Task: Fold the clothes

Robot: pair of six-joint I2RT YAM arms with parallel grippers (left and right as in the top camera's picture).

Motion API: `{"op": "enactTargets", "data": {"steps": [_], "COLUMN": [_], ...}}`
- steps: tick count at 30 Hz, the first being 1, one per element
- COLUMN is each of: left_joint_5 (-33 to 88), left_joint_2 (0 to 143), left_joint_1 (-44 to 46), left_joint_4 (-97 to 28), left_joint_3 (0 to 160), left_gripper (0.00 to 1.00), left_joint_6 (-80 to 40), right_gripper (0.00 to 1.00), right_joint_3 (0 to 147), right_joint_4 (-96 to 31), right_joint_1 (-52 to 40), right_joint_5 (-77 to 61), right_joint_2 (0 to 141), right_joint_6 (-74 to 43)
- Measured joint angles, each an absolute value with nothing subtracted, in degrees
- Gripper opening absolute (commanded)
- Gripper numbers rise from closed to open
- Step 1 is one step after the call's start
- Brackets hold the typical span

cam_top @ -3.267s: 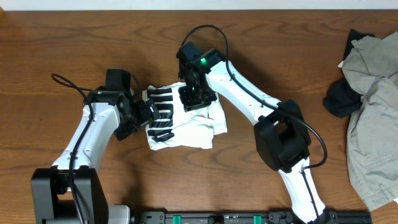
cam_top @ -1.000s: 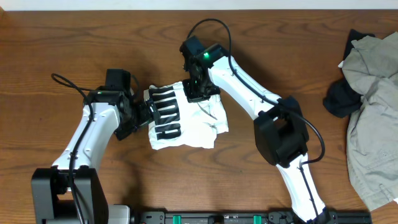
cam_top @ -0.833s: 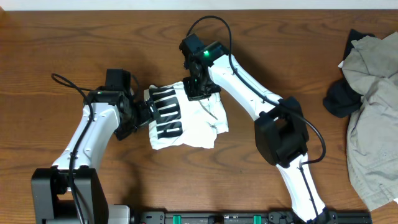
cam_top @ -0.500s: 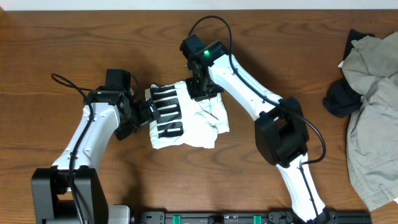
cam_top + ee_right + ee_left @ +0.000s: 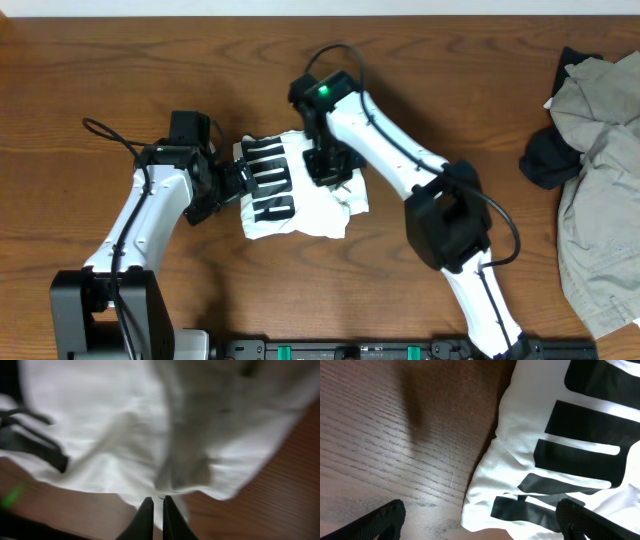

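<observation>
Right pincer [image 5: 154, 510] – I'm seeing fingertips [image 5: 145, 520] nearly together over the T-shirt [image 5: 100, 435], pinch unclear | left pincer [image 5: 481, 519] – I'm seeing it gaping wide, straddling the shirt's edge.

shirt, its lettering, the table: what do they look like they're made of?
T-shirt: thin white knit, likely cotton, matte; fine weave and soft wrinkles show in the left wrist view. Lettering: flat black print, probably ink or film, smooth. Table: brown wood or wood-look laminate; grain lines, slight sheen.
</observation>
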State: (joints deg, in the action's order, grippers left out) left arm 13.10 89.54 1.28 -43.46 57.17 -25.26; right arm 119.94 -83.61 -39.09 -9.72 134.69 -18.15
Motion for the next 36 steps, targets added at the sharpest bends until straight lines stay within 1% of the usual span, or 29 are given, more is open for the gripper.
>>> {"op": "enactTargets", "data": {"steps": [2,7,17,20,22,30,32,36], "left_joint_5": [13.1,13.1,13.1,13.1,13.1,13.1,13.1,13.1], "left_joint_2": [89.5,89.5,89.5,89.5,89.5,89.5,89.5,89.5], "left_joint_1": [1.3,1.3,1.3,1.3,1.3,1.3,1.3,1.3], "left_joint_4": [-43.5,-43.5,-43.7,-43.7,-43.7,-43.7,-43.6,-43.6], "left_joint_3": [57.2,57.2,57.2,57.2,57.2,57.2,57.2,57.2], "left_gripper": [0.98,0.98,0.98,0.98,0.98,0.98,0.98,0.98], "left_joint_6": [-25.3,-25.3,-25.3,-25.3,-25.3,-25.3,-25.3,-25.3], "right_gripper": [0.13,0.13,0.19,0.18,0.15,0.10,0.10,0.13], "right_joint_3": [119.9,119.9,118.4,115.6,113.8,110.9,110.9,111.0], "right_joint_4": [-82.2,-79.7,-76.4,-75.4,-75.2,-75.6,-75.9,-76.7], "right_joint_1": [-40.8,-43.8,-43.2,-42.9,-42.4,-37.5,-36.1,-34.9], "right_joint_5": [-10.2,-11.0,-11.1,-11.1,-11.1,-9.2,-8.7,-7.4], "right_joint_2": [134.7,134.7,134.6,134.6,134.6,134.6,134.5,133.3], "right_joint_6": [-17.6,-17.3,-17.8,-17.8,-17.7,-19.6,-20.2,-20.6]}}
